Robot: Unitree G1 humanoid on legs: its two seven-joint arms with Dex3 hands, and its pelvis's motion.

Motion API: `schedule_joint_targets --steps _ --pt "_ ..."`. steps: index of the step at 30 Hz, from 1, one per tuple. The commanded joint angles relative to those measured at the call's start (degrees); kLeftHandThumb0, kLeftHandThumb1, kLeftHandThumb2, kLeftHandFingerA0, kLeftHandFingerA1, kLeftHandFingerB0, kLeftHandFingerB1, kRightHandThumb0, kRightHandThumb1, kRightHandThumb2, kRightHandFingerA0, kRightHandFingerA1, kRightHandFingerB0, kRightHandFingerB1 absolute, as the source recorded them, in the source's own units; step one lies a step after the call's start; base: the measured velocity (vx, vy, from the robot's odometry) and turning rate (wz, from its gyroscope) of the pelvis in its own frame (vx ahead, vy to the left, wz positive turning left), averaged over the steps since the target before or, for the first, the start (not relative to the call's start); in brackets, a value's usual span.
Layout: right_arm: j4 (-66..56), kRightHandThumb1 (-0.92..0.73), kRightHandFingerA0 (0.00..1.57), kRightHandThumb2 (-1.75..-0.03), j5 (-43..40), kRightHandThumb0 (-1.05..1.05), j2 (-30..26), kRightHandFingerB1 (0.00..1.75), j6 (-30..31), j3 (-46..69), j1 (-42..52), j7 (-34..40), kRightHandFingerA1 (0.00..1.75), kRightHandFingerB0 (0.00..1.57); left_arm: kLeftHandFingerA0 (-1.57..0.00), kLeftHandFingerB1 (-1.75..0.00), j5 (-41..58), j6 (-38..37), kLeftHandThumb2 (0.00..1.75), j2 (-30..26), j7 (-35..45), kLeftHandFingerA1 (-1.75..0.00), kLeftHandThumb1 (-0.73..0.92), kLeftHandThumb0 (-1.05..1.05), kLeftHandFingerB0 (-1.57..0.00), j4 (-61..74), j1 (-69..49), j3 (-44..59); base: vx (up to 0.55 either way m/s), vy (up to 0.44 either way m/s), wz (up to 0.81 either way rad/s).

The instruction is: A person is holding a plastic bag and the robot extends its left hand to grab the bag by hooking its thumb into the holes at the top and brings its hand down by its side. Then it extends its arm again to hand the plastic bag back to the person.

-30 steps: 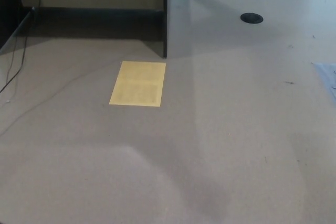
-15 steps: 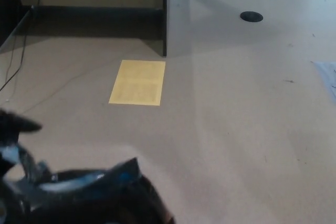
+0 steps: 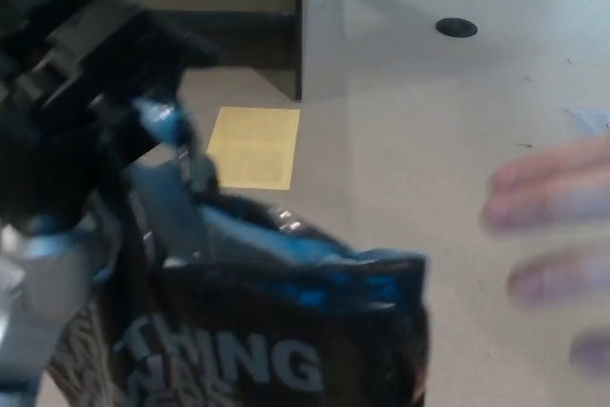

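The left hand [image 3: 81, 73] fills the picture's upper left, at about ten o'clock from the centre, a blurred black mass with its fingers closed on the top of the plastic bag [image 3: 276, 331], whose crumpled blue-lined upper edge runs from the hand down toward the middle of the frame. Whether the thumb passes through a handle hole cannot be told; the blur and the hand's own bulk hide that spot. The bag hangs below and to the right of the hand, occupying the lower left and lower centre, from seven to six o'clock, its dark face showing pale block letters, and its lower part is cut off by the bottom edge of the picture. At three to four o'clock, a person's fingers [image 3: 558, 235] enter from the right edge, blurred, stacked one above another with their tips pointing toward the bag; a clear strip of pale table top [image 3: 448, 140] lies between those fingertips and the bag's right edge, so they are near but apart. Behind the bag at twelve o'clock a yellow sheet [image 3: 253, 147] lies flat on the table top, its lower left corner covered by the bag's top. A dark vertical panel edge [image 3: 299, 35] stands just beyond the sheet, and a small dark round disc [image 3: 457, 28] sits at one o'clock, well apart from everything. The right hand is not visible.
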State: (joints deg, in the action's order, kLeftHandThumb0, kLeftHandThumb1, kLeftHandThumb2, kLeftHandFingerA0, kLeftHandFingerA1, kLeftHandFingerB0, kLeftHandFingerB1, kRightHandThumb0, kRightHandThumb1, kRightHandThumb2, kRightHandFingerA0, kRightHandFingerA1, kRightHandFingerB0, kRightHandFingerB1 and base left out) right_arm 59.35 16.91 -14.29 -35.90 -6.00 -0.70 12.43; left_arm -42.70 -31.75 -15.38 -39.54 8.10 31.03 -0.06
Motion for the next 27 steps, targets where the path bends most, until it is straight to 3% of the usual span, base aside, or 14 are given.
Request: schedule_joint_targets --steps 1,2,6,8,9,10,18,19,21,22,23,25,26,27 --pt "-0.6 -0.62 0.88 -0.59 -0.5 -0.24 -1.1 0.49 0.7 0.5 -0.3 -0.2 0.54 0.72 -0.96 -1.18 -3.3 7.3 0.99 3.6 4.3 -1.6 0.57 -0.11 -0.8 -0.7 8.1 -2.9 0.0 0.0 0.0" --pt "-0.3 -0.62 0.88 -0.58 -0.8 -0.23 -1.1 0.5 0.2 0.7 -0.5 -0.5 0.56 0.71 -0.94 -1.16 -5.8 8.4 0.62 5.5 3.5 -1.67 0.59 -0.22 -0.75 -2.4 12.6 -4.7 0.0 0.0 0.0" --pt "-0.3 -0.61 0.89 -0.58 -0.3 -0.24 -1.2 0.5 0.1 0.4 -0.8 -0.2 0.56 0.71 -0.93 -1.23 -9.4 11.3 0.83 7.3 3.8 -1.71 0.55 -0.12 -0.69 -4.2 18.2 -7.1 0.0 0.0 0.0" --pt "-0.5 -0.61 0.89 -0.58 -0.3 -0.24 -1.3 0.5 0.1 0.4 -0.6 -0.2 0.56 0.71 -0.97 -1.2 -8.7 11.1 0.92 8.1 3.8 -1.69 0.53 -0.1 -0.73 -5.0 19.9 -8.0 0.0 0.0 0.0" --pt "-0.6 -0.62 0.9 -0.58 -0.2 -0.26 -1.4 0.49 0.2 0.4 -0.7 -0.1 0.55 0.71 -1.09 -1.21 -8.1 11.0 0.97 9.5 4.1 -1.61 0.52 -0.1 -0.83 -5.9 22.0 -9.1 0.0 0.0 0.0" --pt "-0.6 -0.61 0.9 -0.58 -0.4 -0.24 -1.4 0.5 0.2 0.5 -0.8 -0.3 0.56 0.72 -1.01 -1.23 -8.6 11.4 0.95 9.8 3.8 -1.69 0.59 -0.13 -0.73 -6.0 22.6 -9.4 0.0 0.0 0.0" --pt "-0.5 -0.63 0.91 -0.57 -0.5 -0.25 -1.7 0.48 0.7 0.4 -1.2 -1.2 0.55 0.71 -1.1 -1.19 -11.5 14.0 0.91 12.7 3.2 -1.62 0.52 -0.17 -0.8 -3.4 26.4 -11.6 0.0 0.0 0.0" --pt "-0.4 -0.51 0.87 -0.83 -0.4 -0.29 -1.7 0.63 0.7 0.3 -1.2 -1.3 0.72 0.65 -1.08 -1.2 -11.7 14.3 0.89 13.2 3.4 -1.63 0.53 -0.17 -0.79 -2.8 26.6 -11.9 0.0 0.0 0.0" --pt "-0.4 -0.51 0.88 -0.83 -0.3 -0.3 -1.6 0.63 0.6 0.1 -1.1 -1.2 0.72 0.66 -1.04 -1.2 -12.2 14.9 0.87 13.5 3.8 -1.64 0.56 -0.23 -0.78 -2.0 26.7 -12.2 0.0 0.0 0.0" --pt "-0.4 -0.52 0.88 -0.84 0.0 -0.31 -1.7 0.63 0.8 -0.1 -1.1 -1.1 0.72 0.67 -1.08 -0.97 -11.9 15.8 0.81 13.9 5.7 -1.66 0.63 -0.2 -0.85 -1.0 26.2 -12.5 0.0 0.0 0.0" --pt "-0.3 -0.52 0.88 -0.84 0.3 -0.31 -1.8 0.63 0.9 -0.2 -1.2 -1.0 0.72 0.67 -1.08 -0.97 -11.5 16.8 0.81 14.3 7.8 -1.66 0.63 -0.2 -0.85 0.1 25.6 -12.8 0.0 0.0 0.0" --pt "0.3 -0.51 0.88 -0.81 0.2 -0.32 -1.7 0.64 0.0 -0.2 -1.2 -0.8 0.72 0.69 -1.08 -0.64 -9.3 18.9 0.62 13.9 14.7 -1.39 0.72 -0.26 -0.78 2.7 23.8 -13.4 0.0 0.0 0.0" --pt "0.7 -0.51 0.88 -0.81 -0.1 -0.32 -1.5 0.64 -0.5 -0.1 -1.0 -0.8 0.72 0.69 -1.08 -0.64 -8.1 19.1 0.62 13.6 16.8 -1.39 0.72 -0.26 -0.78 3.5 23.1 -13.6 0.0 0.0 0.0" --pt "0.6 -0.51 0.88 -0.82 0.0 -0.32 -1.6 0.64 -0.5 -0.2 -1.0 -0.8 0.72 0.69 -1.12 -0.46 -5.7 20.3 0.62 13.6 20.9 -1.0 0.72 -0.26 -0.71 4.7 22.0 -14.0 0.0 0.0 0.0"
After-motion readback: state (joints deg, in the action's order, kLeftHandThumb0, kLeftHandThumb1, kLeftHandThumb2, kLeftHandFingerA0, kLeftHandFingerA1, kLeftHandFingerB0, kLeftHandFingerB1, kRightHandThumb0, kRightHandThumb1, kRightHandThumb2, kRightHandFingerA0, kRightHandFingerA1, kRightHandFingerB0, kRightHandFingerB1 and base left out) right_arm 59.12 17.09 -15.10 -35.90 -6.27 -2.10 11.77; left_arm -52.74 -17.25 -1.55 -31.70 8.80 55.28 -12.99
